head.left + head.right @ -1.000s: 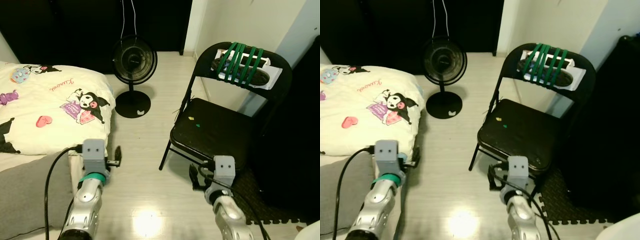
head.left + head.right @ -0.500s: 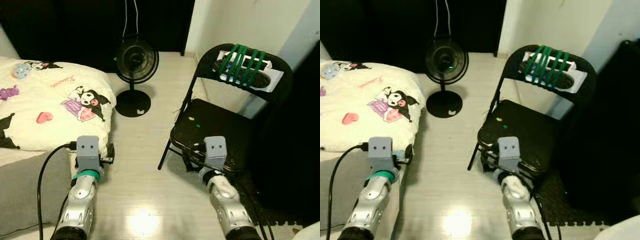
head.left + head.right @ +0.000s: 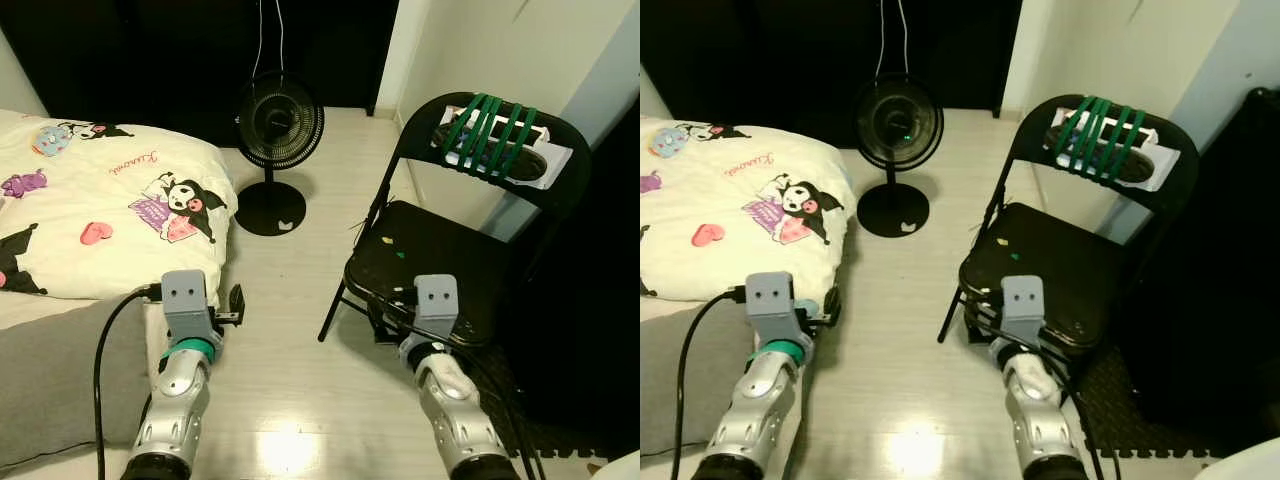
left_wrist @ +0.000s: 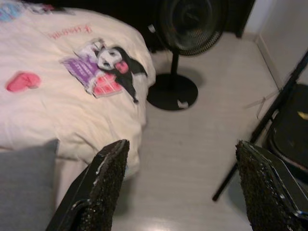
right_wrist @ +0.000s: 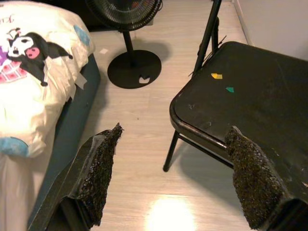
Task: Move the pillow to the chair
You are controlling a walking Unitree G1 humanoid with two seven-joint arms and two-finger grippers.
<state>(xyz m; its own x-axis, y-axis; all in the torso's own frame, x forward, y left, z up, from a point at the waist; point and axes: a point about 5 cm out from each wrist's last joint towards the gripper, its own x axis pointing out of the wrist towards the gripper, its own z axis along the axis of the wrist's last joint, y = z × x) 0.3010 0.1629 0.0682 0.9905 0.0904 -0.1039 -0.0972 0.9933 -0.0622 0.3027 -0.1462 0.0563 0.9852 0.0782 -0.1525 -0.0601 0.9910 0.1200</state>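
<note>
Lying on the bed (image 3: 40,370) at the robot's left, the cream cartoon-print pillow (image 3: 100,215) is well apart from the black folding chair (image 3: 440,260). Left pincer (image 4: 180,185) hangs wide open and empty near the pillow's corner. Right pincer (image 5: 173,180), also wide open and empty, hovers by the chair seat's front edge. A black fan (image 3: 280,125) stands on the floor between them.

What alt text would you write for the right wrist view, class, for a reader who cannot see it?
The right gripper, open and empty, hovers over pale floor beside a black folding chair; a cartoon-print pillow and a standing fan lie beyond.
</note>
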